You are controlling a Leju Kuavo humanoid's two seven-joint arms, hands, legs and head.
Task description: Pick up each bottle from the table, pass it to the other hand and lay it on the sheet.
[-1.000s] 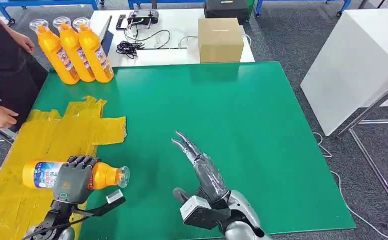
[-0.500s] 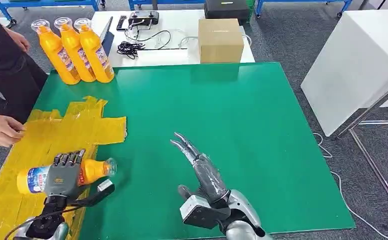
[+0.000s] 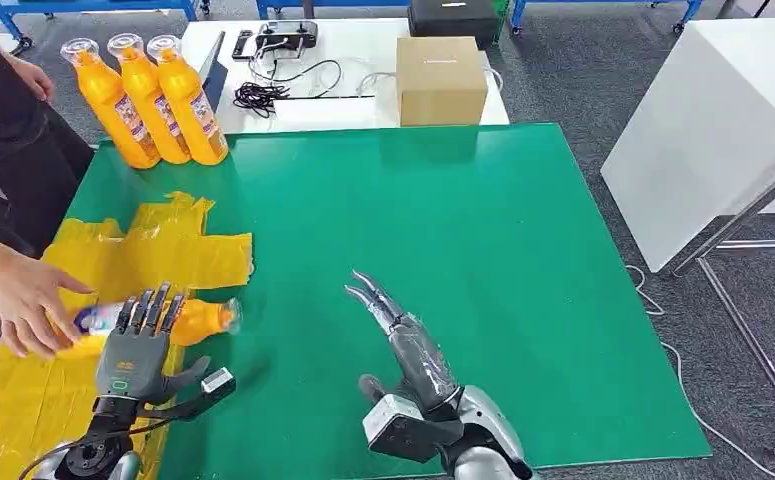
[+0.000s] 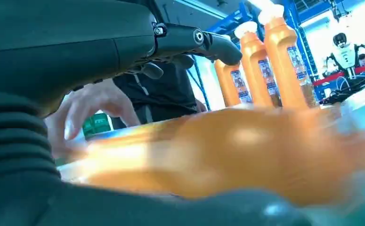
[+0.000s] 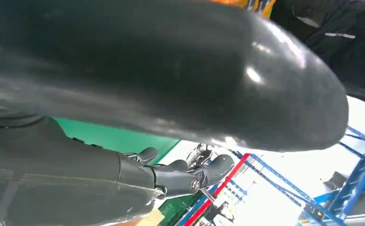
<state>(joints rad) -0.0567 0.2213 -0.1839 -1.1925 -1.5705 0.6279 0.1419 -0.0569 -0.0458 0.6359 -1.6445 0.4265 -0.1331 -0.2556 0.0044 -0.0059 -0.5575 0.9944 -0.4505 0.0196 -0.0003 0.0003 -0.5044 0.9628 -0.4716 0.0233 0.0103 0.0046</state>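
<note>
An orange bottle [image 3: 198,320] lies on its side on the yellow sheet [image 3: 163,255], cap toward the green mat. My left hand [image 3: 138,345] hovers just in front of it with its fingers spread and nothing in them. A person's hand [image 3: 28,300] touches the bottle's far end. In the left wrist view the bottle [image 4: 246,150] is a blurred orange shape under my straightened fingers [image 4: 194,40]. My right hand [image 3: 408,345] is over the green mat [image 3: 483,220] with its fingers stretched out, holding nothing. Three more orange bottles [image 3: 153,95] stand upright at the mat's far left corner.
A cardboard box [image 3: 440,80] and a tangle of cables [image 3: 263,95] sit on the white table beyond the mat. A white cabinet [image 3: 713,130] stands to the right. The person stands at the left edge, beside the sheet.
My left hand lowered the bottle onto the sheet, let go and spread its fingers. The person's hand moved in to the bottle's end. My right hand has barely moved.
</note>
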